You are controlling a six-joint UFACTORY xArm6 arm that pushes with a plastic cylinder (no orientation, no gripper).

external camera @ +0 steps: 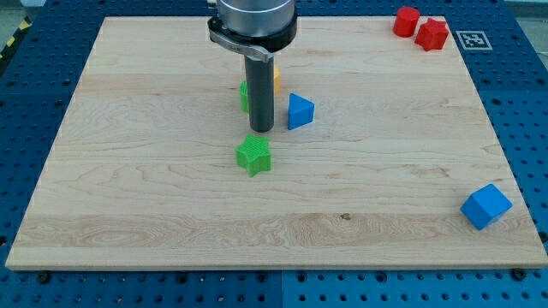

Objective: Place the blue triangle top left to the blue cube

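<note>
The desk (128,197) is a pale wooden board lying on a blue pegboard, and the blocks sit scattered wide across it. The arm comes down from the view's top as a grey collar with a dark rod below it. There is no pincer on this rig, so nothing is spread, pressed together or pinching; the rod only pushes.

My tip (261,130) rests on the desk near the middle, just left of the blue triangle (300,111) and apart from it by a narrow gap. That side seems the right one for shoving the triangle toward the view's right, since the blue cube (485,206) lies well apart, near the view's bottom right corner. The triangle would have to end up above and left of that cube, so most of the travel is not yet done.

Just below my tip sits a green star (254,156), out of the likely path. A second green block (245,94) and a yellow block (276,79) are partly hidden behind the rod; their shapes cannot be made out. Two red blocks (420,27), touching, sit at the view's top right.
</note>
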